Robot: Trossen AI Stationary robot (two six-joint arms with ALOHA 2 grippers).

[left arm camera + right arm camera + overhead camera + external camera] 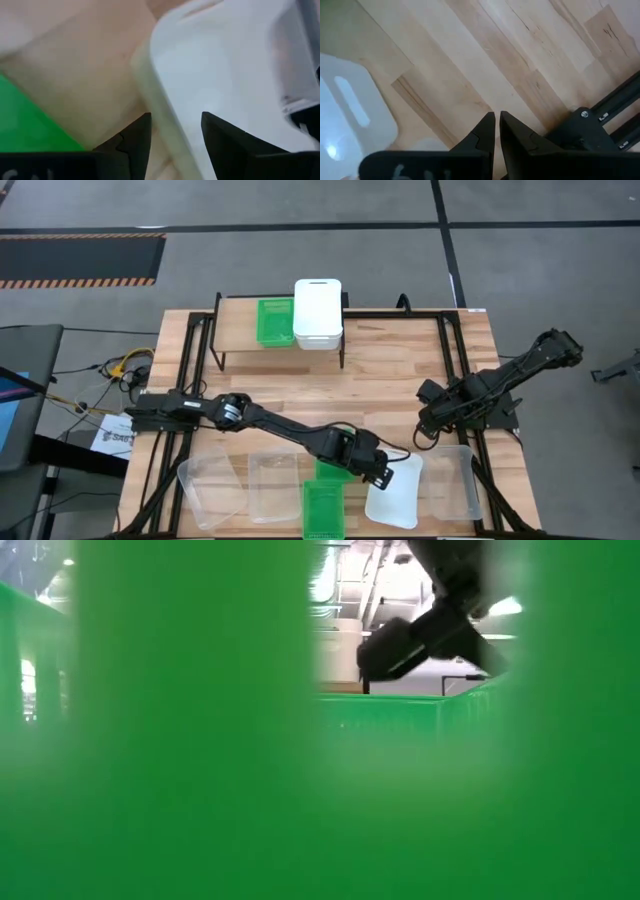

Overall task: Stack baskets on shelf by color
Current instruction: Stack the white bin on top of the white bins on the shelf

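Left gripper [383, 472] sits low and centre in the overhead picture, at the near-left edge of a white basket [396, 492] that lies on the table. In its wrist view the two dark fingers [135, 140] stand apart on either side of that basket's rim [165, 125], one outside the wall and one over the inside, with gaps visible on both sides, so the jaws are parted and not yet clamped on it.

Just left of the gripper, half under the forearm, is a green basket [328, 470], and a second green basket [323, 510] lies below it at the bottom edge. Further left along the bottom are two clear baskets [211, 490] [273, 487]; a third clear basket [455, 478] lies right of the white one.

At top centre stands the shelf [236, 330], with a green basket [275, 321] on its middle and a white stack [318, 312] touching that basket's right side.

Right gripper [424, 436] waits at centre right, over bare wooden tabletop [390, 380], apart from every basket. Its wrist view shows the fingers [485, 132] drawn nearly together with only a thin slit between, holding nothing, with a black table frame [600, 120] beside them.

Green plastic standing right against the lens fills almost the whole table-level view [200, 740]; only a small gap at upper centre shows part of a dark arm [430, 635].
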